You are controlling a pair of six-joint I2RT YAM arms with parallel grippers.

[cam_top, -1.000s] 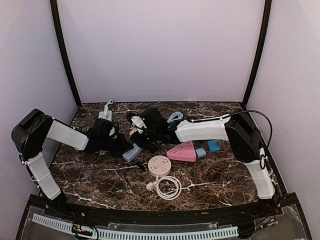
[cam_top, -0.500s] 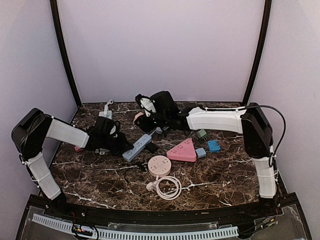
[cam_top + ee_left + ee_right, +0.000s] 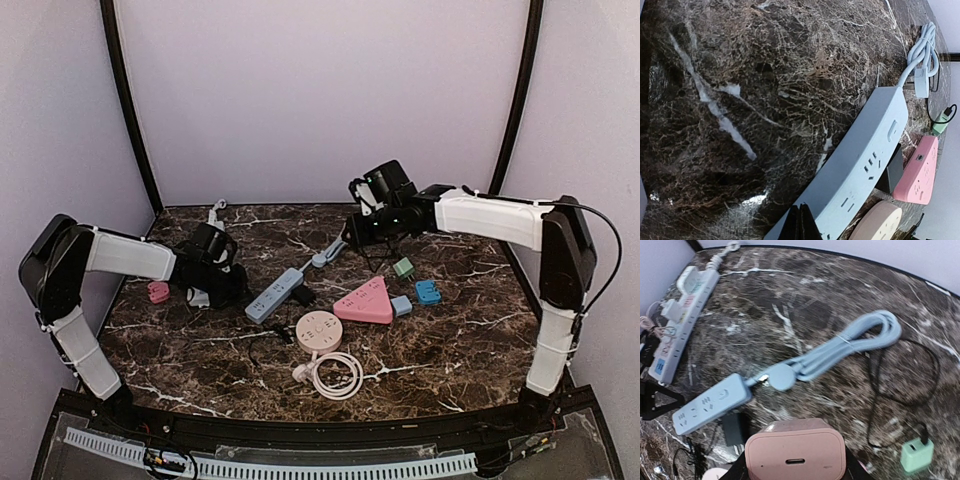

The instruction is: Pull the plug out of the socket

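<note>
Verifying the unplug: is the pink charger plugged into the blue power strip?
No: the right pincer grips the pink charger, well apart from the blue power strip lying below.

On the dark marbled table [image 3: 450, 340], the left gripper [image 3: 238, 293] lies low just beside a grey-blue oblong power strip [image 3: 275, 295] — the right gripper [image 3: 358, 230] hangs farther back — with a pink triangular socket block [image 3: 367, 302] near.

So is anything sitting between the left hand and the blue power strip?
Nothing visible. The shut left hand sits right at one end of the blue power strip. The right hand holds the pink plug clear of it.
</note>
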